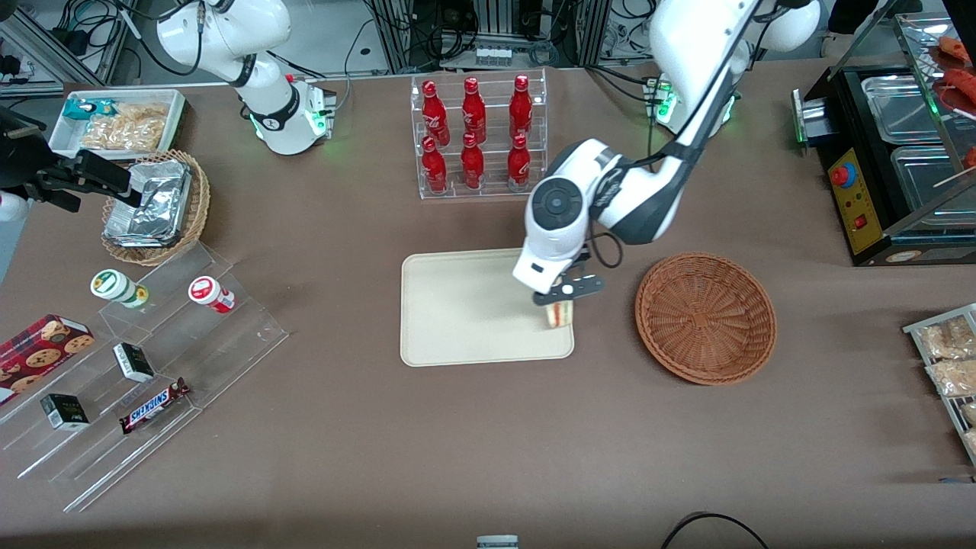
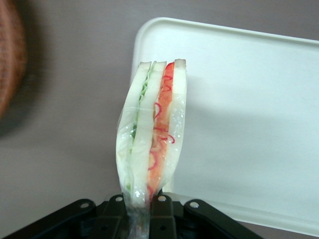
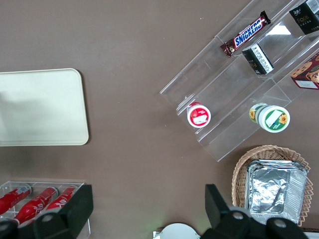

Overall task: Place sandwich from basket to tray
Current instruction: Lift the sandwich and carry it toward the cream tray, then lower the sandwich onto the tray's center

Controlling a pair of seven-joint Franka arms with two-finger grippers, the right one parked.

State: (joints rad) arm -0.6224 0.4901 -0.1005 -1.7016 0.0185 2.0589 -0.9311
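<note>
My left gripper is shut on the wrapped sandwich and holds it over the edge of the cream tray nearest the basket. In the left wrist view the sandwich hangs from the black fingers, its green and red filling layers facing the camera, partly over the tray's rim. The reddish-brown wicker basket sits empty on the table beside the tray, toward the working arm's end. Its edge shows in the wrist view.
A clear rack of red bottles stands farther from the front camera than the tray. A tan basket of foil packets, clear stepped shelves with snacks and a white bin lie toward the parked arm's end. A black food warmer stands at the working arm's end.
</note>
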